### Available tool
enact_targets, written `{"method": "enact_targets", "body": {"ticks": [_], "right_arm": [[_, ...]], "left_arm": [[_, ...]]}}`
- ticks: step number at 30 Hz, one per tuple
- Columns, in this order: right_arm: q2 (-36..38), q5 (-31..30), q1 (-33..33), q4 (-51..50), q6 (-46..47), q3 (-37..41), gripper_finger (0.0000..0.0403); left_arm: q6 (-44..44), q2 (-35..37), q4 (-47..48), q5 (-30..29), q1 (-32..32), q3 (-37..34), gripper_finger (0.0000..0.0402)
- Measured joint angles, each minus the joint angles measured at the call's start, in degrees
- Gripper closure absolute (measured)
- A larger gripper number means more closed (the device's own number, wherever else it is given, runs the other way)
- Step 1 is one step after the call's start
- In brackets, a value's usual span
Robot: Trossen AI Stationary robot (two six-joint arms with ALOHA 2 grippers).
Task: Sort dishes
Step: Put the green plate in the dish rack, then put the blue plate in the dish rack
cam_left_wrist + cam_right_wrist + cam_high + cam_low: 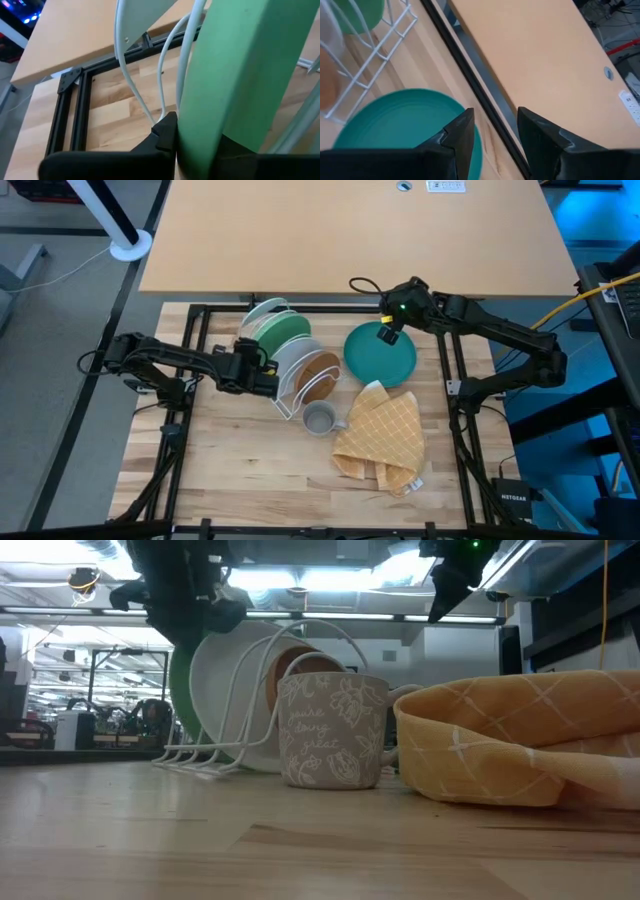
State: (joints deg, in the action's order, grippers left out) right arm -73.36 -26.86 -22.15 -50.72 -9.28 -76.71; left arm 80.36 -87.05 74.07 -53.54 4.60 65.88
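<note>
A white wire rack holds a green plate, a white plate and a smaller brown wooden plate, all on edge. A large dark teal plate lies flat on the table right of the rack. My left gripper is at the rack's left side, shut on the green plate. My right gripper hangs open above the teal plate's far rim, well clear of it in the low view. My left gripper pinches the green plate's rim between its two fingers, one finger on each face. The fingers come slanting down from the table's left. The plate stands on edge between the rack's wires.
A grey patterned mug stands near the rack's front. A crumpled yellow checked cloth lies right of it. A black metal frame edges the wooden table. A bare tan tabletop lies beyond the far edge.
</note>
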Motion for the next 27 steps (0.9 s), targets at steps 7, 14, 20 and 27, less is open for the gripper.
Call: {"method": "enact_targets", "body": {"ticks": [7, 14, 20, 27], "right_arm": [[0.0, 4.4, 0.0, 0.0, 0.0, 0.0, 0.0249], [0.0, 5.5, 0.0, 0.0, 0.0, 0.0, 0.0249], [0.0, 5.5, 0.0, 0.0, 0.0, 0.0, 0.0249], [0.0, 5.5, 0.0, -0.1, 0.0, 0.0, 0.0249]], "left_arm": [[-3.1, 0.0, 0.0, 0.7, 0.0, 0.0, 0.0341], [-4.1, 0.0, 0.0, 0.7, -0.2, 0.4, 0.0275], [-10.2, 1.0, 0.6, 0.7, -0.2, 3.4, 0.0248], [-17.7, 3.2, 0.4, 0.7, -0.2, 6.0, 0.0247]]}}
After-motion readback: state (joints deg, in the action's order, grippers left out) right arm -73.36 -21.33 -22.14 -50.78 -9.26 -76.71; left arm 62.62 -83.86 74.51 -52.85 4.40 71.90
